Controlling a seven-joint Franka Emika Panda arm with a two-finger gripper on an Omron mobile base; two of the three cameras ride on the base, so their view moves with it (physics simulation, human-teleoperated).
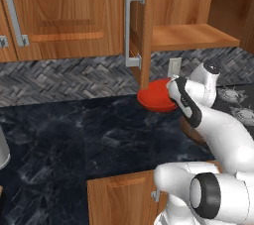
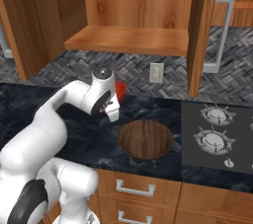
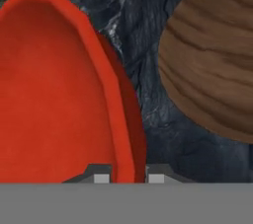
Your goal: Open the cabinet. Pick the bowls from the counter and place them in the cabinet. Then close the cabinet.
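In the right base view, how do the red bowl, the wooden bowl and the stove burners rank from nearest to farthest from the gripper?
1. Red bowl: at the gripper, its rim between the jaws.
2. Wooden bowl: on the counter, just right of the gripper.
3. Stove burners: far right.

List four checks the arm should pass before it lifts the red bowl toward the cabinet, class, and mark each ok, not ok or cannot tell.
1. Cabinet doors open: ok.
2. Shelf free to take a bowl: ok.
3. Gripper fingers astride the red bowl rim: ok.
4. Grip firm enough to lift: cannot tell.
5. Wooden bowl apart from the red one: ok.
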